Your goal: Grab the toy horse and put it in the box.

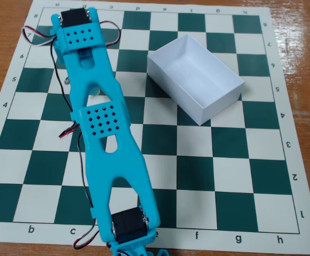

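Observation:
The white open box (pixel 197 80) lies slanted on the chessboard at the upper right, and I see nothing in it. My blue arm (pixel 98 122) stretches from the bottom edge up to the board's upper left corner. The gripper is beneath the middle of the arm and its fingers are hidden. A tiny pale grey bit (pixel 66 79) shows at the arm's left edge, about two squares left of the box. It may be part of the toy horse, but I cannot tell. The rest of the horse is hidden under the arm.
The green and white chessboard mat (pixel 224 176) lies on a wooden table (pixel 304 64). Red, black and white wires (pixel 37 34) loop out beside the arm at the upper left and at the bottom.

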You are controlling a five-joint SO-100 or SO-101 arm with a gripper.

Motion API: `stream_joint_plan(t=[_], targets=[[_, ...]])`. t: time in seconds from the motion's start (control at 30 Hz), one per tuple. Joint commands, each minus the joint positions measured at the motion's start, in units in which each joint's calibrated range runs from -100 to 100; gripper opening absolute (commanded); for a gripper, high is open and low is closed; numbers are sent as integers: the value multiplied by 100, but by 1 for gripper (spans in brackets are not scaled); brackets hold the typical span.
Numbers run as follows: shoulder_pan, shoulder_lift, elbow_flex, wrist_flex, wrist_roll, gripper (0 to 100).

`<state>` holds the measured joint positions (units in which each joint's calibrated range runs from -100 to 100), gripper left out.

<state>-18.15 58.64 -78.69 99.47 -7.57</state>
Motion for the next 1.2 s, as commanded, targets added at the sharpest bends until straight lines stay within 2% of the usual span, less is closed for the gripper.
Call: stream_joint_plan(t=[0.0, 0.1, 0.3, 0.5, 0.73, 0.83, 0.97, 1.07, 1.17], targets=[[351, -1705, 364, 44, 125, 0], [765, -2182, 282, 44, 398, 0], [1851, -2094, 200, 19, 921, 0], [2693, -917, -956, 36, 1346, 0], [3079, 481, -2103, 36, 1522, 0], [3079, 685, -2103, 36, 1522, 15], [3029, 791, -2103, 44, 1522, 19], [2993, 720, -2103, 44, 1522, 30], [2965, 322, -1821, 53, 1473, 30]])
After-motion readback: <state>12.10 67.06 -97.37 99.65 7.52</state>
